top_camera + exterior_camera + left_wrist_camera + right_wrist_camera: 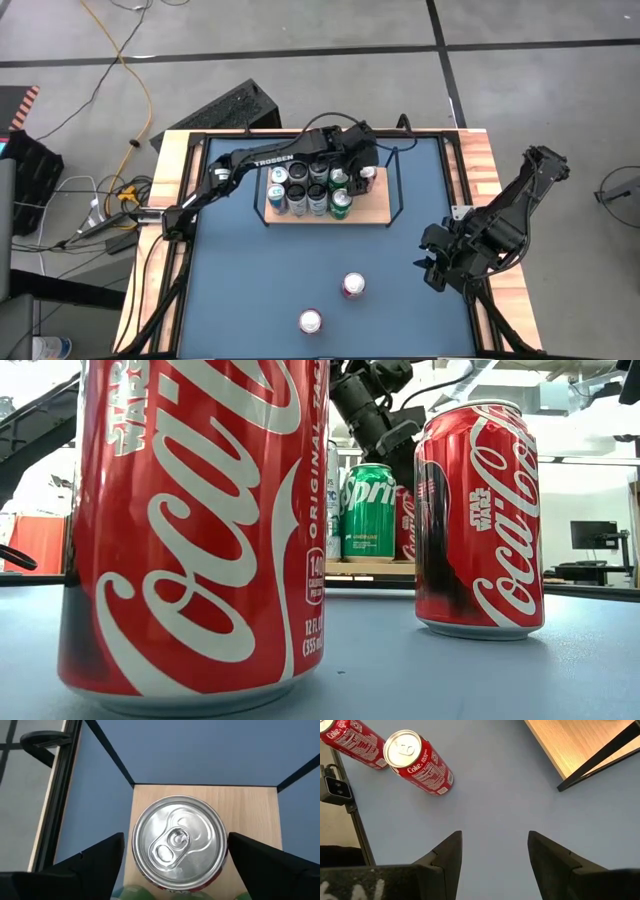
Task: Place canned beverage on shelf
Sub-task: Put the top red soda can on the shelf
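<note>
Left end effector [366, 172] hangs over the shelf [375, 210], fingers spread clear of the red can [178, 840] standing upright on the board's right end beside the other cans. Right end effector [495, 852] waits half-open and empty over the desk [250, 280], two Coca-Cola cans [353, 286] nearby for the next pickup.

Near can: a red Coca-Cola can [195, 530] is seen upright on the blue tabletop [400, 670], filling the picture's left side.
Second can: another red Coca-Cola can [480, 520] is seen upright to its right, farther back, apart from it.
Shelf: a light-wood board [370, 568] is seen beyond, between the two.
Shelf contents: a green Sprite can [368, 512] is seen upright; a red can [405, 525] is partly hidden beside it.
Arm: a dark arm [375, 405] is seen above the Sprite can; its fingers cannot be made out.
</note>
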You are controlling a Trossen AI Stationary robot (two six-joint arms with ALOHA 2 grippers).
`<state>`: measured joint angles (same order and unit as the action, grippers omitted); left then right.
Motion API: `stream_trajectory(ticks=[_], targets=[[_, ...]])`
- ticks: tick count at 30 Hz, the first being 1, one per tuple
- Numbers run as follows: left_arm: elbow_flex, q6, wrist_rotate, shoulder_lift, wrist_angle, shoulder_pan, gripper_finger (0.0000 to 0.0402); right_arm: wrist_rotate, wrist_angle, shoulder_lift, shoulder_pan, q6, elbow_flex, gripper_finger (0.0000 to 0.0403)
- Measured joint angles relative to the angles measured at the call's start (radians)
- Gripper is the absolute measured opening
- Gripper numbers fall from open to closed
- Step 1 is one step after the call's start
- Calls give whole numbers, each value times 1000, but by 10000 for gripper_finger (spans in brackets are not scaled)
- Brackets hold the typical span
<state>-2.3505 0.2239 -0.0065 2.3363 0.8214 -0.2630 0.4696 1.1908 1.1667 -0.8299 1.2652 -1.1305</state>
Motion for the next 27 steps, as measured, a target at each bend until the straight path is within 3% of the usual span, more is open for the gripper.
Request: stream_trajectory(ticks=[8, 17, 23, 27], targets=[[-5, 6, -56, -14, 0, 0, 343, 7, -1, 0, 22, -62, 0, 207], [-6, 0, -87, -46, 19, 0, 343, 14, -21, -2, 131, -234, -10, 207], [-5, -18, -86, -112, 8, 11, 343, 135, -21, -2, 254, -453, -73, 206], [-6, -24, -99, -192, 24, 19, 343, 144, -35, -3, 382, -636, -127, 192]])
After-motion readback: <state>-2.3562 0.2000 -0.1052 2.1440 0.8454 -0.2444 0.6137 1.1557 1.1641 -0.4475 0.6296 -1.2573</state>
